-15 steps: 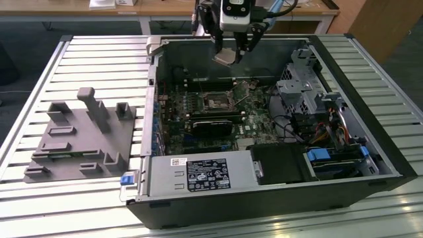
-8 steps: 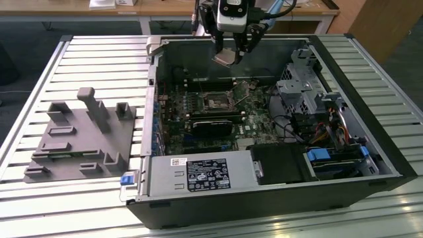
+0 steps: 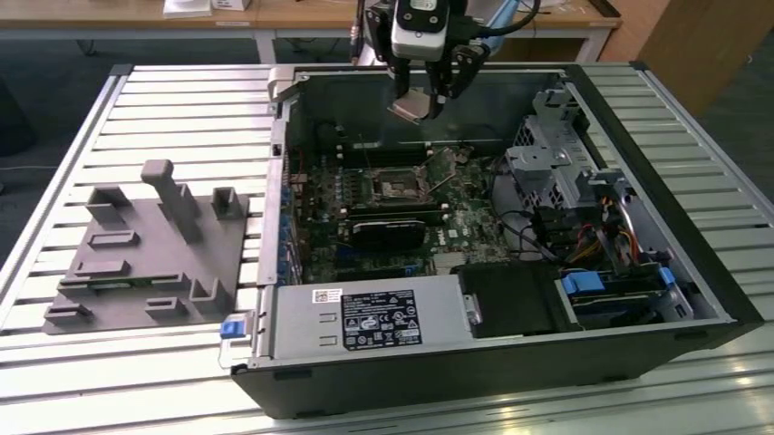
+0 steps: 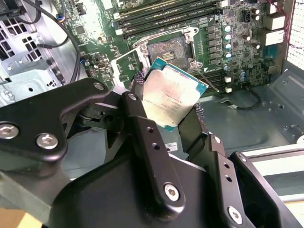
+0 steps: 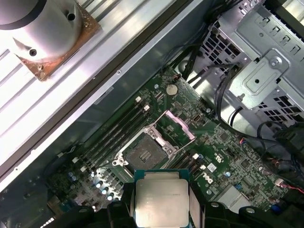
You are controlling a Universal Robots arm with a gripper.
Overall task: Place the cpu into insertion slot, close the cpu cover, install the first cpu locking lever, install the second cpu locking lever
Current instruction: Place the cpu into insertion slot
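The gripper [image 3: 423,98] is clenched on the cpu [image 3: 409,110], fingers [image 4: 137,118] pinching two opposite edges of the chip. In the second wrist view the gripper [image 4: 168,99] holds the cpu [image 4: 173,92] tilted, pale metallic top showing w/ a green rim around it. In the first wrist view the cpu [image 5: 160,202] sits between the black fingers [image 5: 199,211] of the gripper [image 5: 160,211].

The chip hangs in the air over the open pc case [image 3: 677,272], near its far wall, well apart from the board below. The insertion slot [image 3: 397,188] lies on the motherboard [image 3: 466,227], dark square recess w/ thin metal rim, nothing in it. It's also seen at [image 4: 168,50] and [image 5: 142,153]. The cpu cover [image 5: 179,126] is flipped up, standing at one side of the slot.

Memory slots [image 5: 116,130] run alongside the socket. In the exterior view a black card [image 3: 387,231] lies just nearer the camera than the slot. The silver-labelled psu [image 3: 369,319] sits at the case's near edge, and a drive cage [image 3: 546,163] is on the exterior view's right. On the slatted metal table [image 3: 181,109], on the exterior view's left, is a grey fixture [image 3: 145,254].
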